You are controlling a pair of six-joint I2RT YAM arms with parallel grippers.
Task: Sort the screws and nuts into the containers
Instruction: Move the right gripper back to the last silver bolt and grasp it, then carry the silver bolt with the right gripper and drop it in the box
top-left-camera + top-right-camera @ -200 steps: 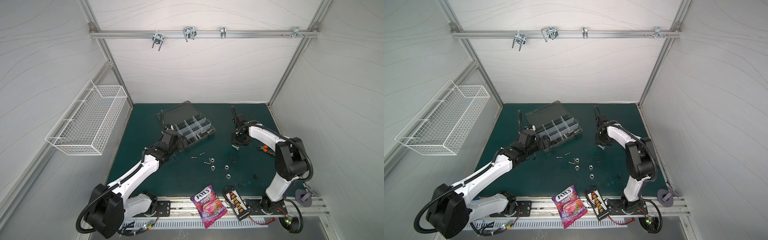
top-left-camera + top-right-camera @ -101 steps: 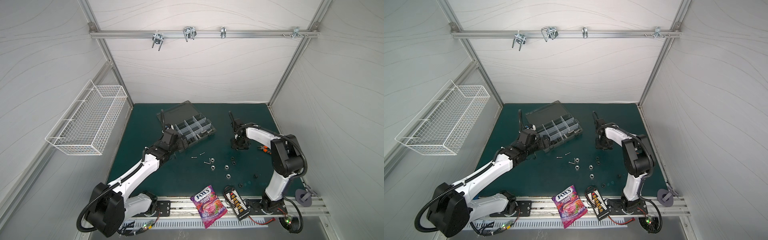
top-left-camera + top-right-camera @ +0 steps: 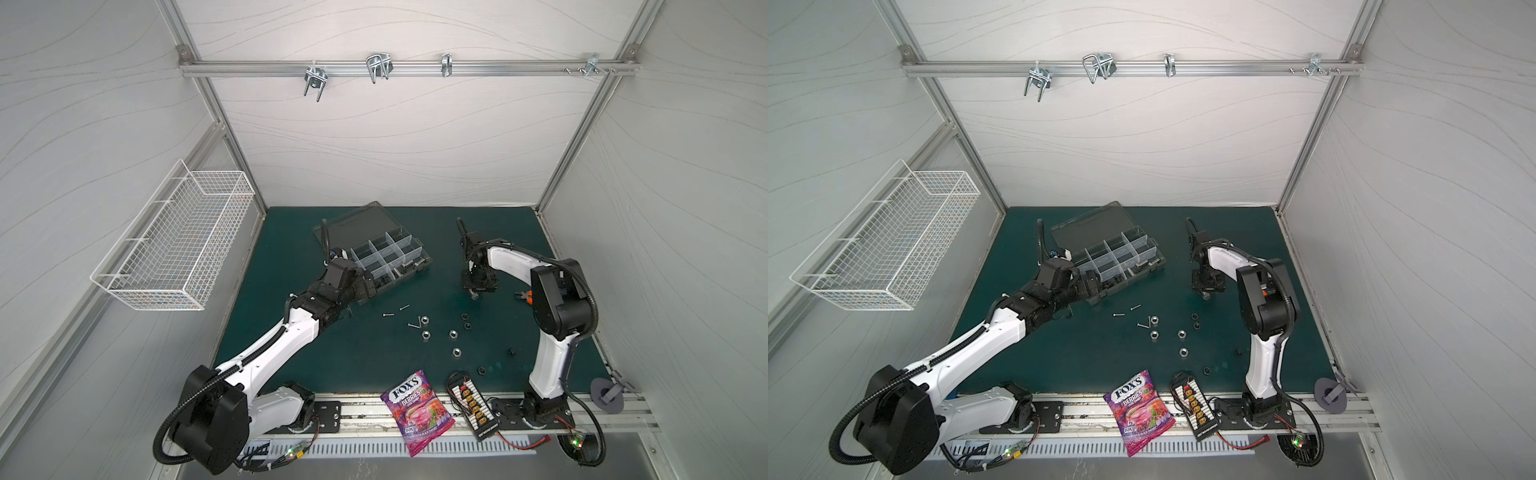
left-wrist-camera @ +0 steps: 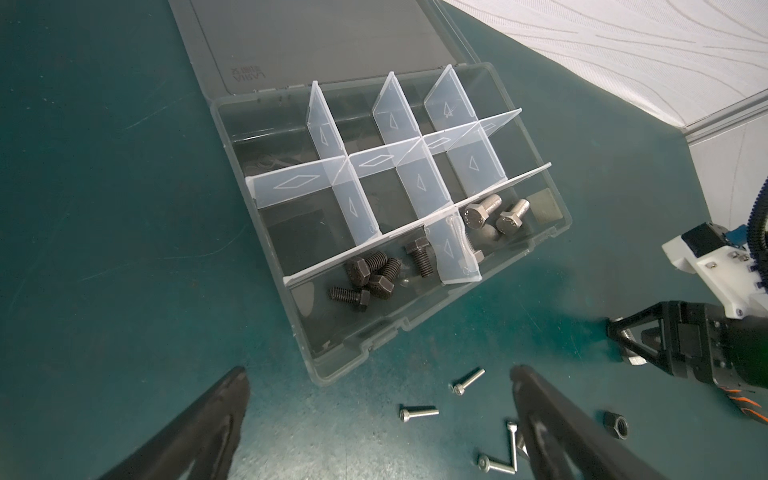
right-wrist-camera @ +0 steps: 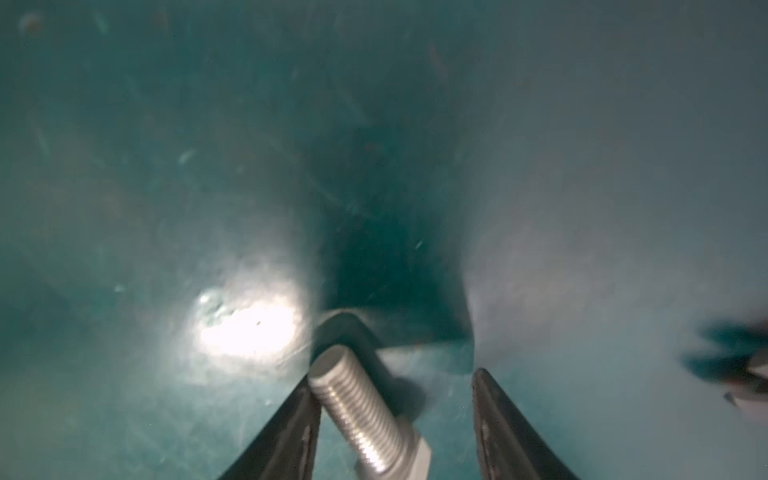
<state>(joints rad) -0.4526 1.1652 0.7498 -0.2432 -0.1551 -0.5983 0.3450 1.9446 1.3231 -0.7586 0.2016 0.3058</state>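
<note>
Right wrist view: my right gripper (image 5: 395, 374) stands part open astride the short thick silver hex-head bolt (image 5: 365, 419) on the green mat (image 5: 166, 166); its thread leans on one finger, the other is clear; I should centre, close squarely across the shank, lift slowly; my left gripper (image 4: 379, 370) gapes wide just before the translucent smoky-grey organizer box (image 4: 374, 332), whose end compartment (image 4: 542, 208) holds silver bolts (image 4: 478, 216).

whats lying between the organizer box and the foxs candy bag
Loose thin silver screws and silver hex nuts lie on the green mat there, seen in both top views.
</note>
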